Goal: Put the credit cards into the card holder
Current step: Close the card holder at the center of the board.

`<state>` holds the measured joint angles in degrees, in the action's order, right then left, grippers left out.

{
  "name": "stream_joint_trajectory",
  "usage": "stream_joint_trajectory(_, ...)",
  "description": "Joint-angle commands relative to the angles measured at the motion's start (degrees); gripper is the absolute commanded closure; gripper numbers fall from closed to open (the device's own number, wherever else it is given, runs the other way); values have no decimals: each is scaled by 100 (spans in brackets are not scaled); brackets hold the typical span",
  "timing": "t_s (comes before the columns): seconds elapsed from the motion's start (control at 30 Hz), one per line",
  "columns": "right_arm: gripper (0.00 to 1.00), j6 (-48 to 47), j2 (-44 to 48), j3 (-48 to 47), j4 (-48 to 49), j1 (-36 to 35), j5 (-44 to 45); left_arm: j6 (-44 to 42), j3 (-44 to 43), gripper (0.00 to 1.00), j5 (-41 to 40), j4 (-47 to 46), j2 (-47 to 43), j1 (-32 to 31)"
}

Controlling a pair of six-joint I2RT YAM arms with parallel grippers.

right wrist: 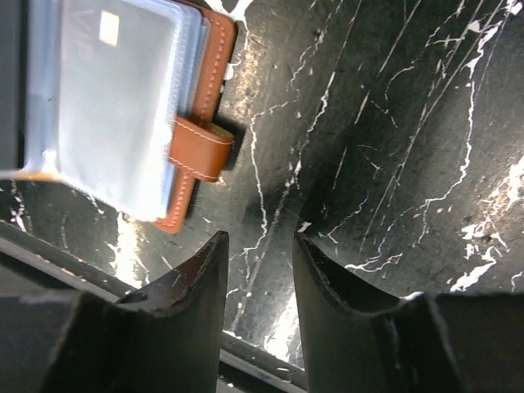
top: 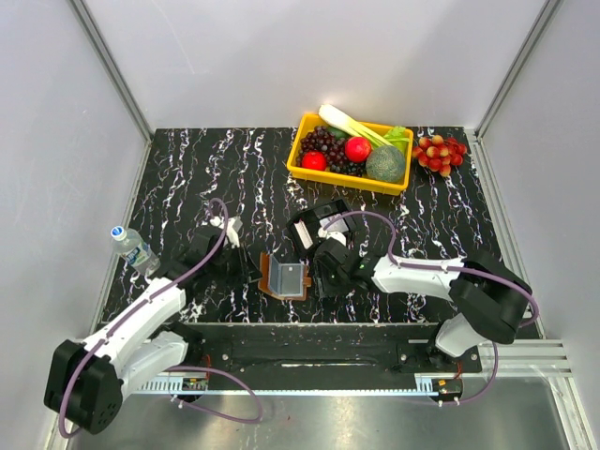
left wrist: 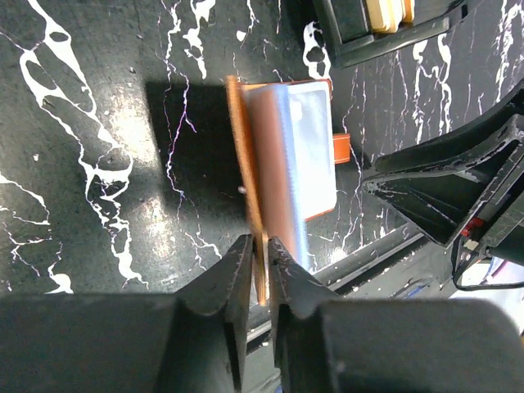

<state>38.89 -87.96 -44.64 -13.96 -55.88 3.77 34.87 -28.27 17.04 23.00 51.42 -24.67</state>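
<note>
Card holder point(top: 286, 278) between left tool point(left wrist: 260, 246), right tool point(right wrist: 259, 239); basket point(top: 337, 178) behind.

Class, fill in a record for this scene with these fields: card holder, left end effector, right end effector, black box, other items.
card holder: open, clear sleeves showing inside the brown cover
left end effector: shut on the edge of the holder's brown cover
right end effector: open, empty, beside the holder
black box: behind the holder, credit cards standing in it
other items: yellow fruit basket, water bottle
</note>
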Motion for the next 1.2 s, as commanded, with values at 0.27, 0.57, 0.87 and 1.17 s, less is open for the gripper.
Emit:
stream_joint_trajectory(0.27,57,-725,-414,52,841,-2,195,-595,-811,57,432,47,676,-389)
stream_joint_trajectory(0.57,57,-770,-845,-80,1237,-2,-298,-324,-873,52,844,-857,1309,-987)
stream_joint_trajectory(0.87,59,-321,-21,394,579,-2,703,169,-504,58,601,-1800,1986,-1286)
stream_joint_trajectory(1.17,57,-1645,368,886,1743,15,241,239,-205,55,-455,-1440,985,-1278)
